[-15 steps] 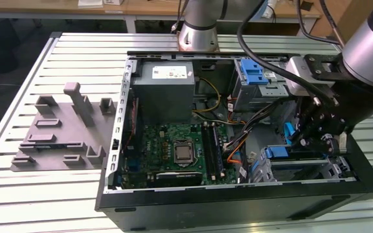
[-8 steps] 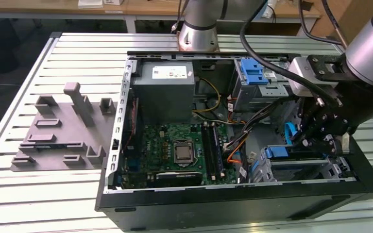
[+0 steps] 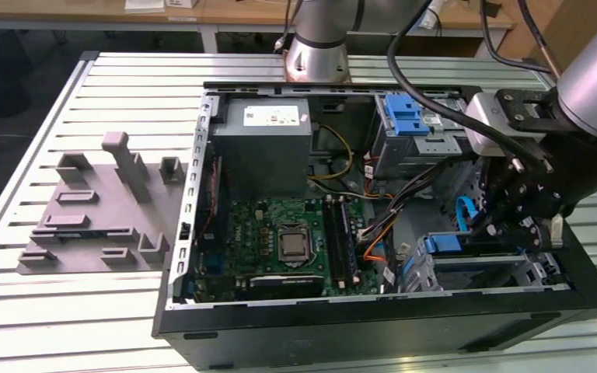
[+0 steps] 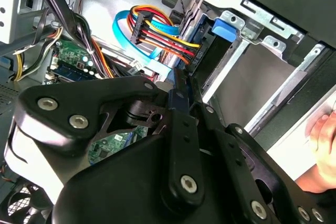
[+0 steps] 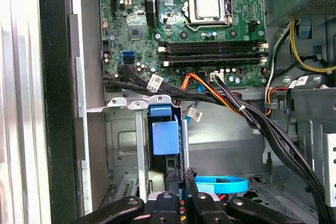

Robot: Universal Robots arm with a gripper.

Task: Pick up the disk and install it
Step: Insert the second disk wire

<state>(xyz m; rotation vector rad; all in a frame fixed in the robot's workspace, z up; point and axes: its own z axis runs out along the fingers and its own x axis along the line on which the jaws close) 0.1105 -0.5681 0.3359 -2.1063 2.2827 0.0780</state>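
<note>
The open computer case (image 3: 382, 311) lies flat on the slatted table (image 3: 29, 311), and the arm reaches down into the corner of the case that is farthest from the grey power supply box (image 3: 267, 144). There the pincer (image 5: 178, 195) has its fingers drawn narrow around a thin dark edge with blue rails, which I judge to be the disk (image 5: 176, 174) standing on its edge in the lower drive bay (image 3: 485, 260). In the first wrist view a blue tab (image 5: 164, 136) of the bay sits just beyond the fingertips, with the green motherboard (image 5: 184, 19) further on. In the second wrist view the red, yellow and blue cables (image 4: 157, 35) hang close beside the bay. So the picking up seems done, and the disk looks partly inside its slot. I cannot tell how deep it sits or if it is fully seated. A person's hand (image 4: 321, 150) rests at the outside of the case.
</note>
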